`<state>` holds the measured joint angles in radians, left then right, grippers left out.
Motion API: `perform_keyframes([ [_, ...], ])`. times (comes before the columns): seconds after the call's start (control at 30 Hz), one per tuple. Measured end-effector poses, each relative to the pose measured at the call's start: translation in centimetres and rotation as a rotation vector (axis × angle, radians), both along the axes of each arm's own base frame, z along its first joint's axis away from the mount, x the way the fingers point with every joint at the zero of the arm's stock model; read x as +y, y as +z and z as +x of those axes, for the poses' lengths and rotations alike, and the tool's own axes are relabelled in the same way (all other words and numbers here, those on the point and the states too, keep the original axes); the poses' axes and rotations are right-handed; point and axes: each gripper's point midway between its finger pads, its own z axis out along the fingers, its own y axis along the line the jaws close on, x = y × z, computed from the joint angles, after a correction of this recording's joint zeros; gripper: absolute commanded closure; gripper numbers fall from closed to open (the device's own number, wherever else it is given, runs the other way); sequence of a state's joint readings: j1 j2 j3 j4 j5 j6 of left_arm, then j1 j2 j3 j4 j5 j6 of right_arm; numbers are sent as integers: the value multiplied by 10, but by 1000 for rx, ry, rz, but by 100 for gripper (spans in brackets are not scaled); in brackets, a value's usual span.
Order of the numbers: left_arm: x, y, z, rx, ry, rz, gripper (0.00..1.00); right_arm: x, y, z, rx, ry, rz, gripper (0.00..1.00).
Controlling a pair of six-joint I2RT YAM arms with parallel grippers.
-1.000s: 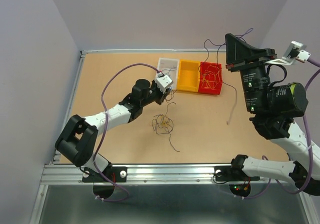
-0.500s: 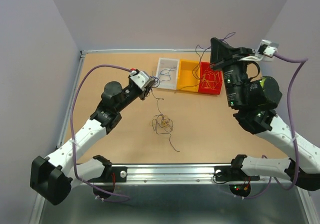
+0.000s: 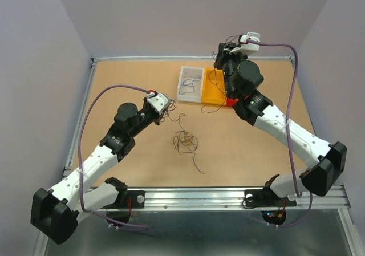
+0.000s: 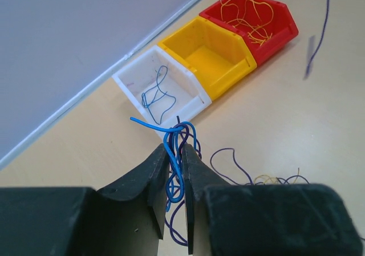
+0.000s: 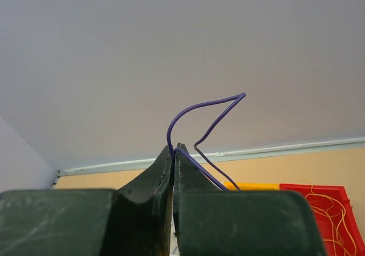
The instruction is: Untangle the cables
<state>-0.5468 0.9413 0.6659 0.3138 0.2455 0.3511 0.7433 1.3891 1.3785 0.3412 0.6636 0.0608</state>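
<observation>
**Q:** Where are the cables lying in this frame?

**A:** A loose tangle (image 3: 186,141) of dark and yellow-orange strands is sitting on the worktop (image 3: 256,147) between the two arms, nearer the left one. One blue strand (image 4: 155,96) is lying curled in the white bin (image 4: 135,61). Yellow-orange strands (image 4: 251,13) are lying in the red bin (image 4: 282,31). The yellow bin (image 4: 228,79) is standing between those two, and all three are touching in a row near the far edge.

**Q:** What is the left tool (image 4: 177,153) doing?

**A:** It is hovering just short of the white bin. Its jaws are nearly together and pinching a bunch of blue strands (image 4: 171,131), which is poking out past the fingertips and hanging below them.

**Q:** And the right tool (image 5: 173,153)?

**A:** It is reaching over the bins and pointing toward the back wall. Its jaws are pressing closed on a purple strand (image 5: 217,102), which is looping up from the tips and trailing back down toward the bins.
</observation>
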Motion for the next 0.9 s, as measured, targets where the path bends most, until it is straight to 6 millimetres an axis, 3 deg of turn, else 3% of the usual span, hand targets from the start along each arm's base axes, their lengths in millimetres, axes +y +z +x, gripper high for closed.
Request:
perform_keyframes([
  [0.1,1,8,-2,-20,0,-12,75,1,-20,22,32,-5,-18,99],
  [0.3,1,3,0,-9,2,-5,77,7,-56,66,101,13,-41,99],
  [0.43,2,1,1,-3,5,-1,77,-1,-79,94,146,20,-32,99],
  [0.9,-1,-8,2,17,-8,16,78,-30,-149,157,267,55,21,100],
])
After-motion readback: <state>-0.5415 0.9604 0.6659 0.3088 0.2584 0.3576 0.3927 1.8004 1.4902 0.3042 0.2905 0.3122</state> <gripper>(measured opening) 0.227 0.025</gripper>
